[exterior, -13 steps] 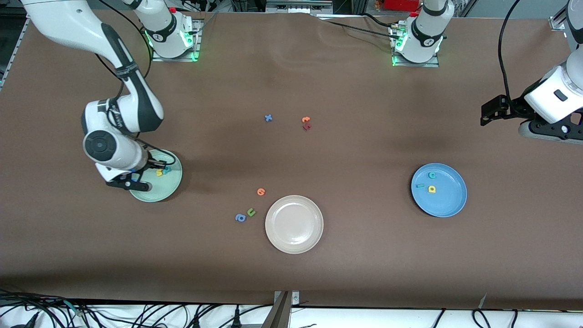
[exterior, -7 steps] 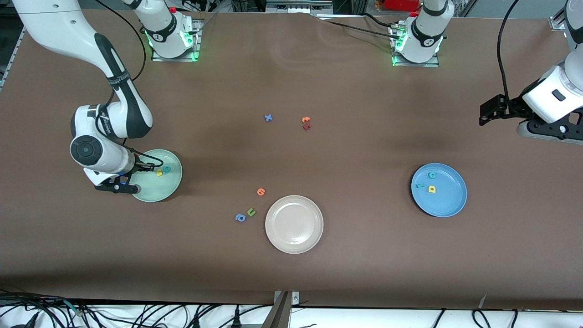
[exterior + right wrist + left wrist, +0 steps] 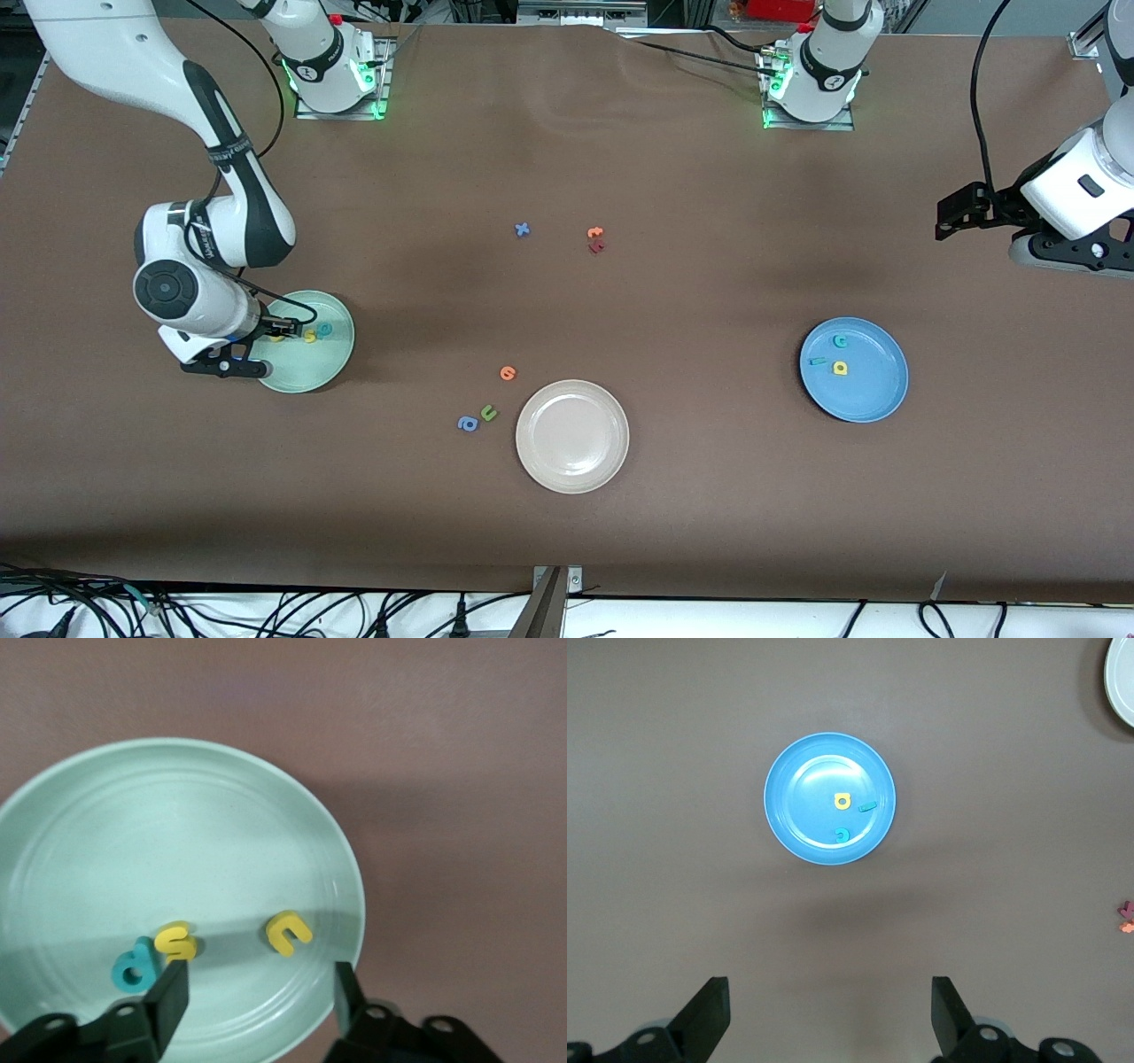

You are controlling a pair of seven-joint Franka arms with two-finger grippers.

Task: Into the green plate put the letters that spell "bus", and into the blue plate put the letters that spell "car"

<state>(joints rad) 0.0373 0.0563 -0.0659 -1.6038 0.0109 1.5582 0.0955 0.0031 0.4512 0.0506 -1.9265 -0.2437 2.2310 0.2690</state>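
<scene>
The green plate [image 3: 312, 369] [image 3: 133, 833] lies at the right arm's end of the table. In it lie the teal "b" [image 3: 324, 330] [image 3: 133, 966], the yellow "s" [image 3: 310, 336] [image 3: 175, 940] and the yellow "u" [image 3: 277, 337] [image 3: 288, 932]. My right gripper [image 3: 271, 331] [image 3: 261, 979] hangs open just over the plate, with the "u" lying free beside its fingertips. The blue plate [image 3: 875, 392] [image 3: 804, 797] holds the teal "c" [image 3: 840, 340] [image 3: 842, 834], the teal "r" [image 3: 818, 361] [image 3: 868, 806] and the yellow "a" [image 3: 839, 368] [image 3: 842, 801]. My left gripper [image 3: 950, 219] [image 3: 830, 992] waits open and empty, high over the left arm's end.
A beige plate [image 3: 572, 436] sits nearest the front camera, mid-table. Beside it lie an orange letter [image 3: 507, 373], a green "u" [image 3: 488, 412] and a darker blue "a" [image 3: 467, 424]. Farther off are a blue "x" [image 3: 523, 229] and two small reddish letters [image 3: 595, 239].
My right gripper slid toward the plate's edge at the right arm's end and opened; the yellow "u" now lies on the green plate. The left arm barely shifted.
</scene>
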